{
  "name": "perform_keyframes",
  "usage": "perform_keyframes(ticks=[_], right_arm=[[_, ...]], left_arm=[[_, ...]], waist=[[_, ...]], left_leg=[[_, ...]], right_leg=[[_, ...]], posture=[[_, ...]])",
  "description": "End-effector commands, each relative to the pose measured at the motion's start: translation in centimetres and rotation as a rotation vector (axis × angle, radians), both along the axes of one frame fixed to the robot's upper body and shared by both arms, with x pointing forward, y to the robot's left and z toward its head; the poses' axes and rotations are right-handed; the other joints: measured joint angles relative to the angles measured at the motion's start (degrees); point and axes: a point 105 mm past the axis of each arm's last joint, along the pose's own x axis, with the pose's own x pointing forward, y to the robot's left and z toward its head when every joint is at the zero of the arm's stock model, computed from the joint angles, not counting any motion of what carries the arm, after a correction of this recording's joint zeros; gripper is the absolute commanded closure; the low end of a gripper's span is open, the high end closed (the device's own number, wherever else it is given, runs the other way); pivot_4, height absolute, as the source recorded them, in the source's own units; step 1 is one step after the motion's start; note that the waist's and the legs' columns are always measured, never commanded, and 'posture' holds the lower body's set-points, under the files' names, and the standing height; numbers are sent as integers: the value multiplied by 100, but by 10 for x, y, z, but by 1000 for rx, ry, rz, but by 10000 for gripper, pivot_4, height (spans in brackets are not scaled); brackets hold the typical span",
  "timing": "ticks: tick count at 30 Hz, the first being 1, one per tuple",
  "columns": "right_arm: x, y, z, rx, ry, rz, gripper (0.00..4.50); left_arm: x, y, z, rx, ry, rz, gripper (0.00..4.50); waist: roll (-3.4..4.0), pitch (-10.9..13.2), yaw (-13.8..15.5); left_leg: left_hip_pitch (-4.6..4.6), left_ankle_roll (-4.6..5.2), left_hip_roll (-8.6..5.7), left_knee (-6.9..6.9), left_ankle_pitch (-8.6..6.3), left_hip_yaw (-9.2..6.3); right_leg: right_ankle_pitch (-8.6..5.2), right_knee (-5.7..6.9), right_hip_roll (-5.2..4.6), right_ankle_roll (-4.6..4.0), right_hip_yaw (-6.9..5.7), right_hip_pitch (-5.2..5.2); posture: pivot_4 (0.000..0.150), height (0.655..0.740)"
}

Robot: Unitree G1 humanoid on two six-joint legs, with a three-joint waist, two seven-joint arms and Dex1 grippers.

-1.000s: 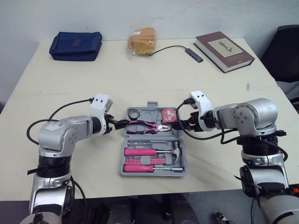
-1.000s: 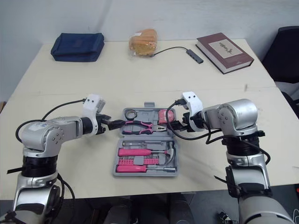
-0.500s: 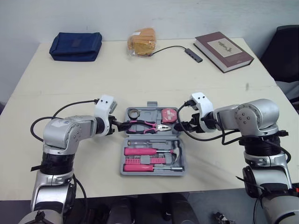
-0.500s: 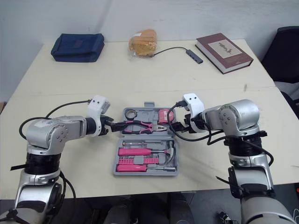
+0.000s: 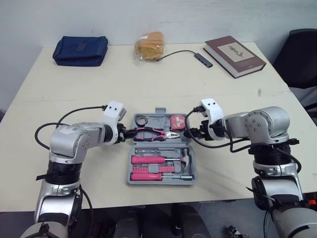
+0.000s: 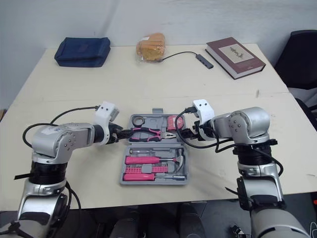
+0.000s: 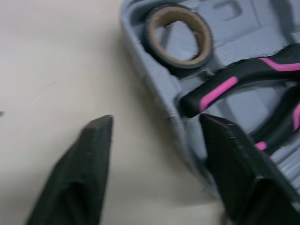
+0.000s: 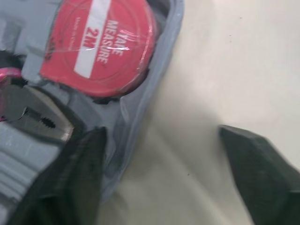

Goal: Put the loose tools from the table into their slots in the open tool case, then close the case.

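The grey tool case (image 5: 159, 174) lies open in the middle of the table. Its far half holds a tape roll (image 7: 178, 35), pink-and-black pliers (image 7: 234, 84) and a red tape measure (image 8: 98, 47). The near half holds a pink screwdriver (image 5: 148, 160), a hammer (image 5: 185, 159) and a bit set. My left gripper (image 5: 130, 133) is open at the far half's left edge, its fingers (image 7: 79, 178) straddling the case wall. At the right edge my right gripper (image 5: 190, 133) is open too, the wall beside the tape measure between its fingers (image 8: 258, 164).
Along the table's far side lie a blue pouch (image 5: 80, 48), a bagged bread roll (image 5: 150, 44), a USB hub (image 5: 203, 58) with its cable and a brown book (image 5: 235, 54). A dark chair (image 5: 302, 59) stands off the right edge.
My left gripper has edged right, closer onto the case's left wall. The right gripper has barely moved. The camera has shifted slightly.
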Motion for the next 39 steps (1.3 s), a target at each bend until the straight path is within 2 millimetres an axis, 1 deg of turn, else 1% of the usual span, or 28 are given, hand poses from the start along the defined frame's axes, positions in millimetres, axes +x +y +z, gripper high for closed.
perform_keyframes(ticks=[1,3,4,5,6,9,11,13,15,17,19,20,22,24,27,28,29,30,31,33,34,35,36,38,39], right_arm=[[-6,15,-12,51,80,35,22834],[-5,18,-12,70,84,29,31947],[-4,19,-11,79,84,23,37220],[-4,20,-11,85,85,19,41521],[-3,20,-10,90,83,15,44633],[0,23,1,144,32,-17,44633],[0,26,14,164,-38,-9,44633],[0,28,25,161,-127,16,44633],[1,28,37,133,-281,74,44633],[1,25,39,91,-384,100,44633],[2,20,37,29,-490,134,44633],[2,17,33,-16,-536,152,44633],[3,12,28,-109,-658,196,44633],[1,8,29,-210,-838,258,44633],[-7,-3,21,-297,-1006,297,44633],[-10,-7,14,-330,-1030,319,44633],[-17,-9,12,-374,-1109,358,44633],[-22,-12,4,-419,-1136,382,44633],[-28,-14,-1,-468,-1191,405,44633],[-37,-15,-9,-527,-1268,451,44633],[-43,-15,-14,-545,-1303,479,44877],[-47,-17,-20,-547,-1300,491,45000],[-53,-18,-28,-553,-1296,512,40955],[-64,-25,-40,-589,-1290,552,31824],[-70,-29,-42,-616,-1304,574,27740]], left_arm=[[2,-6,9,-30,-18,-9,31987],[1,-9,9,-57,-12,-12,40369],[1,-10,10,-74,-10,-9,44409],[1,-11,10,-85,-9,-5,45000],[1,-12,11,-96,-12,-2,45000],[1,-14,16,-156,-43,9,45000],[3,-14,20,-179,-83,13,45000],[5,-13,24,-194,-131,22,45000],[9,-12,30,-194,-229,4,45000],[10,-9,31,-176,-310,-17,45000],[11,0,24,-114,-388,-6,45000],[12,4,23,-83,-439,-6,45000],[12,8,26,-43,-553,-16,45000],[9,14,32,12,-714,-42,45000],[-3,19,33,112,-874,-114,45000],[-8,22,31,145,-907,-136,45000],[-12,25,29,176,-935,-138,45000],[-17,28,27,204,-963,-154,45000],[-24,31,24,255,-991,-181,45000],[-34,34,16,301,-1015,-223,45000],[-38,39,13,316,-1023,-218,42186],[-42,45,6,309,-998,-214,39182],[-45,57,0,327,-977,-181,36309],[-53,85,-16,371,-894,-143,27353],[-58,99,-22,389,-851,-126,23548]], waist=[[0,0,-15],[0,0,-9],[0,-1,-10],[1,-2,-10],[1,-2,-9],[1,-2,-7],[2,-1,-3],[5,1,0],[6,2,13],[8,3,18],[8,3,23],[8,3,23],[8,3,27],[8,3,33],[7,3,30],[7,3,29],[7,3,29],[7,3,25],[7,3,18],[7,3,9],[7,3,8],[7,3,8],[7,3,8],[4,1,13],[3,1,13]], left_leg=[[0,0,1,0,0,0],[1,-1,2,0,0,0],[1,-1,2,0,0,0],[3,-1,2,0,0,0],[4,0,1,1,0,0],[2,4,1,4,3,0],[1,4,2,4,3,-1],[-1,4,1,4,3,-1],[-6,4,1,2,3,-1],[-11,5,-5,-1,2,-2],[-12,6,-10,-5,1,1],[-13,6,-11,-6,0,4],[-13,6,-12,-7,0,9],[-14,7,-13,-4,0,17],[-12,7,-12,-2,0,27],[-11,8,-12,-2,0,28],[-10,8,-10,-3,0,28],[-9,8,-9,-5,-1,26],[-6,10,-9,-8,-2,25],[-2,13,-4,-17,-3,22],[1,13,-4,-19,-4,22],[2,13,-2,-19,-4,22],[4,14,0,-18,-4,22],[8,17,4,-18,-5,21],[8,17,4,-19,-6,19]], right_leg=[[0,0,2,0,0,0],[0,2,2,-1,0,0],[0,2,2,-1,-1,0],[0,2,2,-1,0,1],[0,3,0,-1,1,2],[2,6,-4,1,2,2],[3,7,-4,1,2,1],[3,7,-6,1,2,-1],[3,3,-6,1,1,-3],[5,-7,-4,5,-3,-4],[6,-12,-4,8,-2,-4],[7,-17,-4,9,-3,-4],[8,-20,-5,10,-4,-3],[8,-20,-6,11,-5,-2],[12,-19,-7,11,-9,0],[13,-19,-7,9,-9,1],[13,-19,-7,9,-10,1],[13,-20,-7,9,-9,1],[13,-21,-8,9,-6,1],[13,-26,-9,9,-2,1],[13,-28,-10,9,1,1],[13,-27,-11,9,2,1],[13,-26,-12,9,4,1],[12,-25,-11,8,4,4],[12,-27,-10,7,2,4]], posture=[[1500,7400],[1500,7400],[1500,7400],[1500,7400],[1500,7400],[1500,7400],[1500,7400],[1500,7400],[1500,7400],[1500,7400],[1500,7400],[1500,7400],[1500,7400],[1500,7400],[1500,7400],[1500,7400],[1500,7400],[1500,7400],[1500,7400],[1500,7400],[1500,7400],[1500,7400],[1500,7400],[1500,7400],[1500,7400]])
